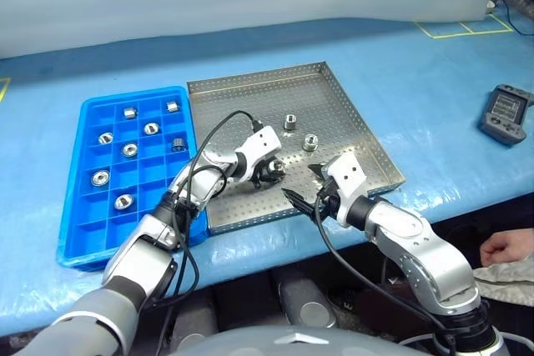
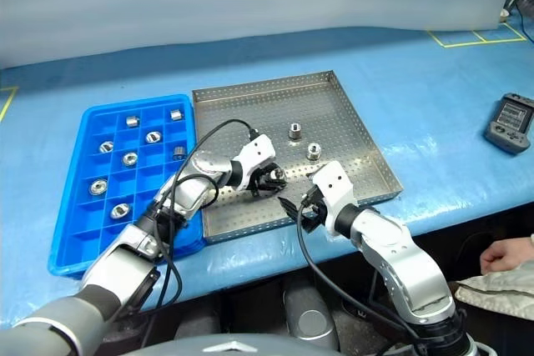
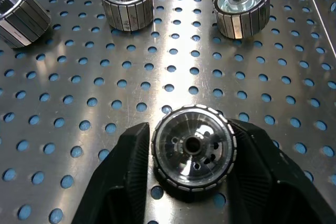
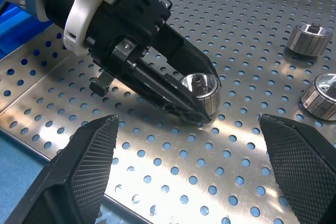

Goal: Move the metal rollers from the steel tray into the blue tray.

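My left gripper [image 3: 193, 153] is clamped on one small ribbed silver metal roller [image 3: 193, 152], a black finger [image 3: 123, 174] pressed to each flank, the roller resting low on the perforated silver steel tray [image 1: 250, 97]. Two further rollers, one [image 3: 126, 2] and another [image 3: 241, 8], stand on the tray floor well beyond my fingertips, and a third [image 3: 20, 15] lies off to one side. My right gripper [image 4: 190, 161] hangs near the clamped roller with its fingers spread wide and nothing between them. The bright blue gridded plastic tray [image 1: 75, 231] lies beside the steel tray on my left; eight rollers already sit in its compartments, for instance one [image 1: 100, 178] near its middle.

Risks, as I judge them: the roller's rounded, polished flanks may slip out from between my fingers on lifting; my right fingers, so near, could be struck as I carry the roller leftward; and a release above a compartment wall would leave the roller tilted or bouncing out.
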`<state>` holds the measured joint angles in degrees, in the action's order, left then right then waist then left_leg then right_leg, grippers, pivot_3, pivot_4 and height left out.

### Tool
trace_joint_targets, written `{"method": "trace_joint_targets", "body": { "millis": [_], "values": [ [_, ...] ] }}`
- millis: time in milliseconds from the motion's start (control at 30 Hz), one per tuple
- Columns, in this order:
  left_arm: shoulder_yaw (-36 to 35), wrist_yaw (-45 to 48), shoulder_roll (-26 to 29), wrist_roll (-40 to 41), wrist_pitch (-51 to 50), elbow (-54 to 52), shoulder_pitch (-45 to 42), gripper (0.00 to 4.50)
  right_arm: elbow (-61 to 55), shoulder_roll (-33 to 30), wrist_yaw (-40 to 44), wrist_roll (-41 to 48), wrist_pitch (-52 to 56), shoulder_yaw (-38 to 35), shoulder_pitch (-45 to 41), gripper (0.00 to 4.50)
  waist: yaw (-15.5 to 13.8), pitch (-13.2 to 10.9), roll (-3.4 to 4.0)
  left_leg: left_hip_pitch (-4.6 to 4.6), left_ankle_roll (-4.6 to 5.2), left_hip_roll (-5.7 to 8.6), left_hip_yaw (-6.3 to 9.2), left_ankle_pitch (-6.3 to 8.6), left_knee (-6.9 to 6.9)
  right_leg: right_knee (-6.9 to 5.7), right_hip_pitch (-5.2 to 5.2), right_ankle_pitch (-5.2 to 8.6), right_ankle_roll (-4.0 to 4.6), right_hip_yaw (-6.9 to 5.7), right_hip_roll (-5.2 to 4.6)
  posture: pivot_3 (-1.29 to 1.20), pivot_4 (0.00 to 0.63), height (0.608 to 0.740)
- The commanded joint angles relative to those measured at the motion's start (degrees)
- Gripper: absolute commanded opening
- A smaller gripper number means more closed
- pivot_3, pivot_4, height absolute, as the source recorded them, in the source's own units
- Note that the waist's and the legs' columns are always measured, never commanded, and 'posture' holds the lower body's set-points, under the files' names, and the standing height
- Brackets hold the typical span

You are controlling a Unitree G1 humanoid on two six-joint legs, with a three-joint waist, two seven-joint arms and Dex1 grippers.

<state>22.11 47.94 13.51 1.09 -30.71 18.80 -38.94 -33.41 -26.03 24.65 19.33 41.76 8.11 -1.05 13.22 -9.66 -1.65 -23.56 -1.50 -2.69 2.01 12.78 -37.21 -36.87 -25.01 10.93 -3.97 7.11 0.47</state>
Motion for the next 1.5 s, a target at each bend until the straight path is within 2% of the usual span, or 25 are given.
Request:
{"method": "trace_joint_targets", "body": {
  "millis": [33, 133, 200, 367, 567, 733, 933, 1133, 1200, 1233, 1433, 1500],
  "values": [
    [-5.33, -1.98, -0.22, 3.07, -0.81, -7.8, 0.55, 1.69, -0.66, 0.35, 0.62, 0.08, -1.01, 0.11, -1.62, 4.5, -0.03, -0.01, 0.01, -0.01, 0.0, 0.0, 0.0, 0.0, 0.0, 0.0, -0.01, 0.0, 0.0, 0.0, 0.0, -0.15, 0.15, 0.74],
    [-10.9, -6.34, -1.04, 5.77, -2.22, -13.97, 2.24, 1.69, 0.12, 0.51, 1.18, 0.14, -0.92, 0.79, -2.73, 4.5, -0.4, -0.01, 0.01, -0.01, 0.0, 0.0, 0.0, 0.0, 0.01, -0.01, -0.02, -0.01, -0.02, 0.0, 0.0, -0.12, 0.15, 0.74],
    [-15.65, -12.65, -2.02, 6.09, -2.6, -18.57, 4.06, 1.69, 0.65, 0.71, 1.71, 0.24, -0.86, 1.56, -3.57, 4.5, -0.89, -0.01, 0.01, -0.01, 0.0, -0.01, 0.0, 0.0, 0.0, -0.02, -0.02, -0.03, -0.05, 0.0, 0.0, -0.1, 0.15, 0.74],
    [-24.49, -27.46, -0.98, 1.47, -5.72, -34.65, 14.08, 1.69, 2.5, 1.8, 3.19, 0.11, -1.06, 4.06, -6.43, 4.5, -2.06, 0.01, 0.05, 0.09, 0.01, -0.03, 0.02, 0.0, 0.07, -0.03, 0.02, -0.17, -0.28, 0.03, 0.05, -0.04, 0.15, 0.74],
    [-32.69, -36.6, 0.06, -1.67, -14.75, -53.43, 28.9, 1.69, 6.4, 2.71, 7.16, -0.28, -2.62, 7.84, -12.19, 4.5, -5.74, -0.02, -0.01, 0.05, 0.0, -0.01, 0.04, -0.01, 0.02, -0.01, 0.03, -0.15, -0.26, -0.02, 0.01, 0.03, 0.15, 0.74],
    [-38.83, -40.03, -2.61, -1.15, -21.88, -65.93, 40.95, 1.69, 10.34, 3.73, 11.18, -0.97, -4.78, 10.75, -17.24, 4.5, -8.36, -0.03, -0.04, 0.05, 0.0, 0.0, 0.01, 0.0, -0.03, 0.08, 0.09, -0.01, -0.02, -0.05, -0.05, 0.1, 0.15, 0.74],
    [-41.68, -42.05, -6.78, -0.34, -24.04, -71.5, 51.18, 1.69, 13.74, 5.33, 14.94, -1.6, -6.88, 13.83, -20.53, 4.5, -11.1, -0.03, -0.07, 0.13, 0.0, -0.02, 0.07, -0.01, -0.09, 0.05, 0.19, 0.02, 0.05, -0.16, -0.04, 0.16, 0.15, 0.74],
    [-41.4, -42.77, -9.2, 0.97, -25.02, -70.74, 53.98, 1.69, 14.57, 6.65, 16.47, -2.01, -7.41, 14.86, -20.92, 4.5, -12.07, -0.03, -0.07, 0.22, -0.01, -0.02, 0.04, 0.0, -0.11, 0.08, 0.25, 0.03, 0.05, -0.15, -0.06, 0.17, 0.15, 0.74],
    [-41.89, -42.85, -10.3, 1.96, -25.86, -69.66, 53.78, 2.42, 14.5, 6.87, 16.48, -2.02, -7.26, 14.79, -20.74, 4.5, -12.12, -0.02, -0.04, 0.22, -0.01, -0.03, 0.04, 0.0, -0.1, 0.08, 0.24, 0.03, 0.06, -0.15, -0.05, 0.16, 0.15, 0.74],
    [-41.57, -42.87, -9.84, 1.77, -25.97, -69.21, 53.89, 2.61, 14.42, 6.89, 16.47, -2.08, -7.21, 14.77, -20.63, 4.5, -12.12, -0.02, -0.04, 0.22, -0.01, -0.02, 0.02, 0.0, -0.1, 0.08, 0.24, 0.03, 0.07, -0.15, -0.07, 0.15, 0.15, 0.74],
    [-39.94, -42.1, -7.05, 2.49, -24.45, -67.59, 51.96, 4.48, 12.45, 6.75, 14.6, -2.05, -6.14, 13.41, -18.59, 4.5, -11.89, -0.02, -0.04, 0.28, -0.01, -0.03, 0.02, 0.0, -0.05, 0.06, 0.24, 0.06, 0.11, -0.16, -0.05, 0.11, 0.15, 0.74],
    [-38.74, -41.85, -5.98, 2.15, -21.56, -67.02, 51.21, 4.48, 12.04, 7.0, 13.28, -2.32, -6.03, 12.91, -18.08, 4.5, -11.75, -0.02, -0.04, 0.27, -0.01, -0.03, 0.01, 0.0, -0.05, 0.07, 0.23, 0.06, 0.11, -0.15, -0.05, 0.1, 0.15, 0.74]
  ]
}}
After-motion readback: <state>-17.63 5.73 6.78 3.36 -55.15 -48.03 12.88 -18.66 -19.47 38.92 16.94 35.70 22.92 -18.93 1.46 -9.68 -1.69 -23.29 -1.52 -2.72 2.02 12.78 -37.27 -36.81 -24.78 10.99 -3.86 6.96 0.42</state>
